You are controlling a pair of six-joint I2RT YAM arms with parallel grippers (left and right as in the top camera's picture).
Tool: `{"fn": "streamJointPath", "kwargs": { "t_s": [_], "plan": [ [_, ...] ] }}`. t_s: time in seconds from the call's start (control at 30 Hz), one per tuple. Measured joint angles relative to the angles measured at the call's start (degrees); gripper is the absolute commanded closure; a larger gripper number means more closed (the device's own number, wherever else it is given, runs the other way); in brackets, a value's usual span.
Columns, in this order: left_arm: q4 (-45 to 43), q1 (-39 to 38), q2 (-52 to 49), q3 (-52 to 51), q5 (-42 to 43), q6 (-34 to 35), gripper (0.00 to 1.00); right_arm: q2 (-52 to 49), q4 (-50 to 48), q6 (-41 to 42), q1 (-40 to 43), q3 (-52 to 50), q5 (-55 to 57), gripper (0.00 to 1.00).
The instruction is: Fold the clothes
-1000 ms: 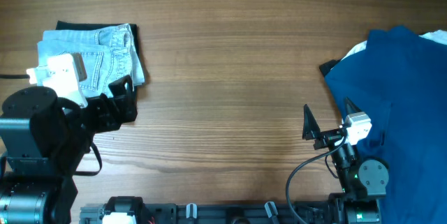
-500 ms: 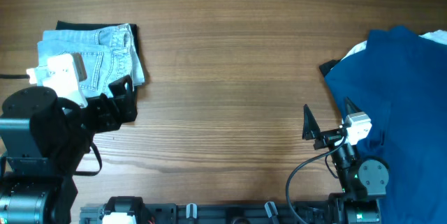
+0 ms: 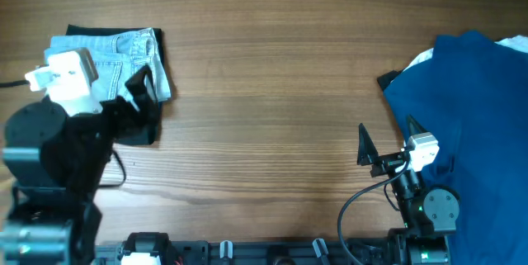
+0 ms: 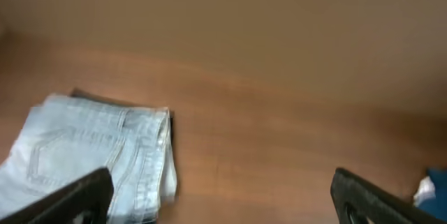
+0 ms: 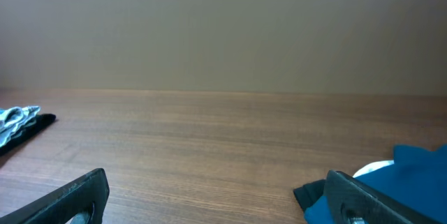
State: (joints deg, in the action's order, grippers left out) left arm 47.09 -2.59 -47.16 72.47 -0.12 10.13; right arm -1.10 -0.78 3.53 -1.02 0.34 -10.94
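folded, seam-stitched denim jeans (image 3: 128,52) | rumpled navy garment (image 3: 470,108) | left, right jaws spread

Your worktop (image 3: 264,92) is brown wood grain, smooth, with a dull satin finish. The jeans (image 4: 91,147) are light-blue washed denim, a coarse-looking cloth with raised stitched seams and paler worn patches. Under them you see the black garment (image 3: 78,30), plain matt cloth. The navy-blue garment (image 3: 470,100) is a smoother, finer cloth, matt, lying in soft creases. The white garment (image 3: 516,44) beside it looks like plain cloth. The left fingers (image 4: 70,203) and right fingers (image 5: 84,189) are matt black, plastic by the look. The left wrist housing (image 3: 70,79) is smooth white plastic.
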Motion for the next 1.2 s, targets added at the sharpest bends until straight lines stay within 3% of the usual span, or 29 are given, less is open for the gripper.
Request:
{"fn": "streamJointPath", "kwargs": {
  "t_s": [0.17, 0.4, 0.5, 0.73, 0.9, 1.2],
  "plan": [
    [-21.05, 0.00, 8.09, -21.03, 0.96, -0.02, 0.00, 0.07, -0.07, -0.02, 0.00, 0.00, -0.13, 0.00],
    [-34.82, 0.00, 24.50, -46.60, 3.67, -0.02, 0.00, 0.15, -0.07, 0.00, 0.00, 0.00, -0.22, 0.00],
    [-39.06, 0.00, 32.63, -53.05, 3.89, -0.02, 0.00, 0.22, -0.09, -0.02, 0.00, 0.02, -0.22, 0.00],
    [-44.61, 1.62, 46.03, -65.90, 3.91, -0.02, 0.00, 0.22, -0.11, -0.02, 0.00, 0.00, -0.22, 0.00],
    [-43.17, 2.03, 46.36, -71.71, 3.89, 0.00, 0.00, 0.22, -0.11, 0.00, 0.00, 0.00, -0.22, 0.00],
    [-43.23, 2.03, 46.38, -71.87, 3.89, 0.00, 0.00, 0.22, -0.11, 0.00, 0.00, 0.00, -0.22, 0.00]
  ]
}}
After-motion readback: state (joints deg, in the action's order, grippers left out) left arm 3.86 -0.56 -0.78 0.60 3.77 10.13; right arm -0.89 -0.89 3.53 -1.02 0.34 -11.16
